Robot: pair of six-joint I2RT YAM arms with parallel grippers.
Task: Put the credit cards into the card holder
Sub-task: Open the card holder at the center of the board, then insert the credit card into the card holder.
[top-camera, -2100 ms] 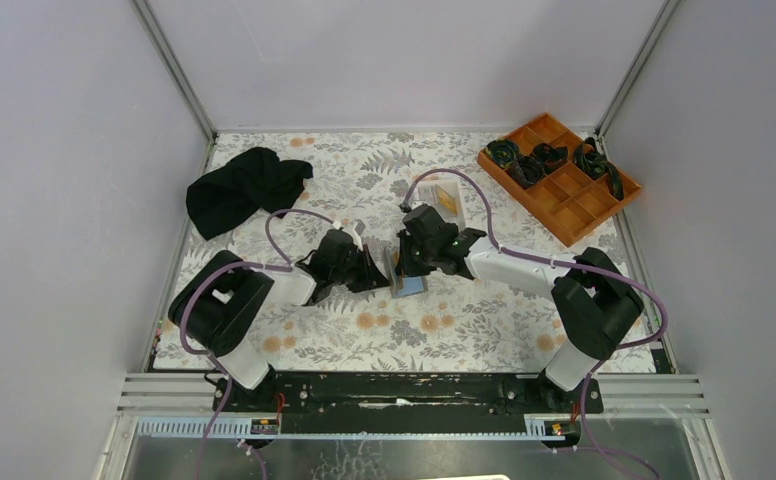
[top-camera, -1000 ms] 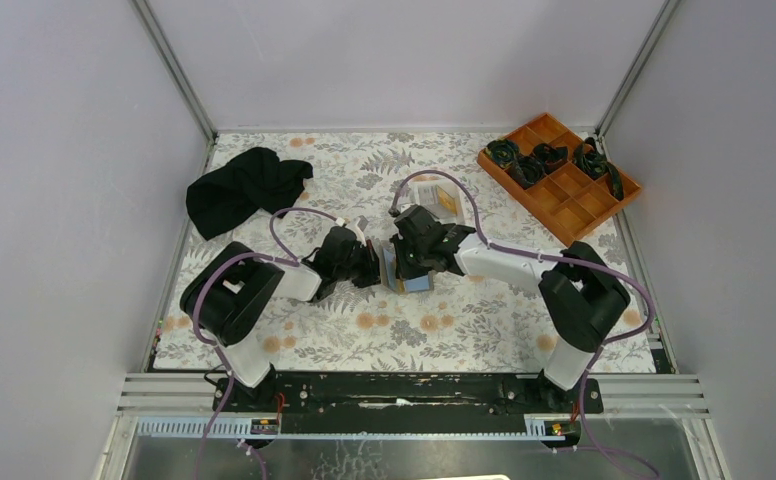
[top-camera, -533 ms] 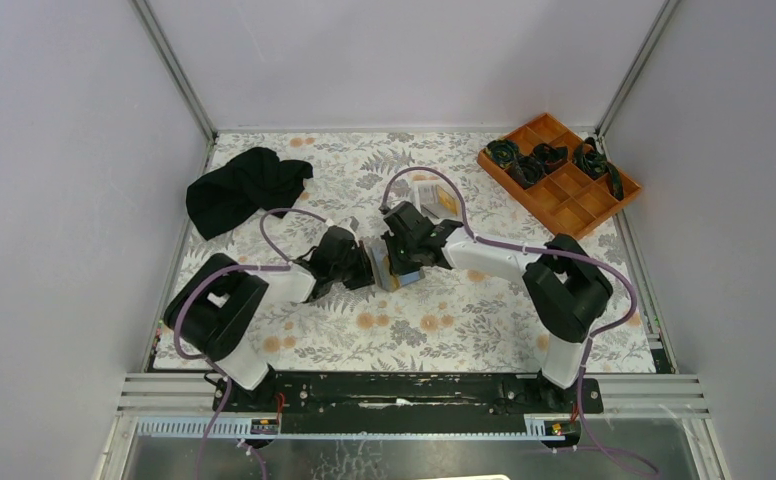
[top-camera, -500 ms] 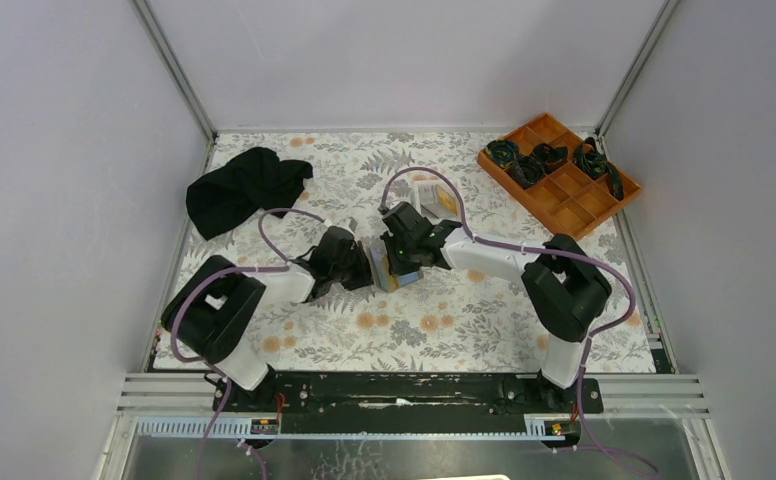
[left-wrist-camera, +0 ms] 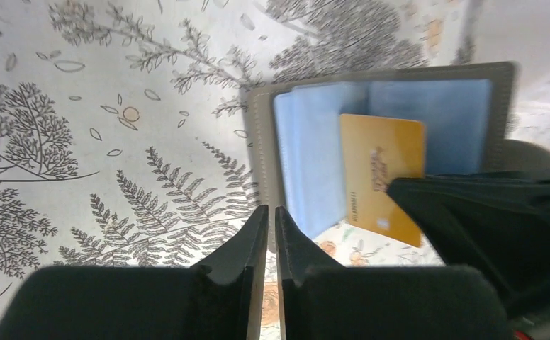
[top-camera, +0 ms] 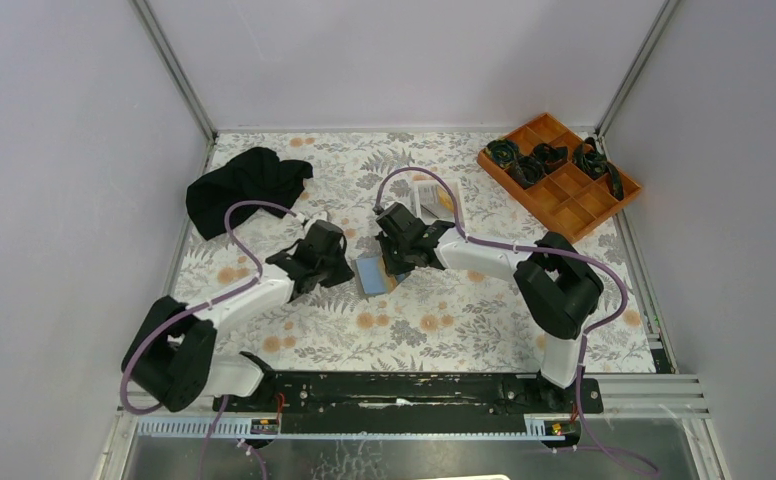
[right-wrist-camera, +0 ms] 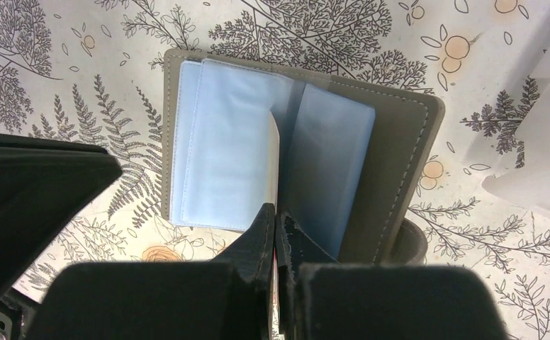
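- While the right gripper [right-wrist-camera: 275,216] is clenched on the orange-gold plastic credit card [left-wrist-camera: 382,173], that card stands on edge between the pale blue pages of the grey folding card holder [top-camera: 372,273] (can't tell if it's in a slot).
- card holder lies spread open, cover down, mid-table on the floral tablecloth [top-camera: 464,310].
- left gripper [left-wrist-camera: 271,219]: jaws a sliver apart, nothing between them, tips just beside the holder's left edge.
- white walled tray [top-camera: 429,197] just behind the right gripper; orange compartment tray [top-camera: 564,185] at far-right corner; crumpled black cloth [top-camera: 244,188] near far-left corner.
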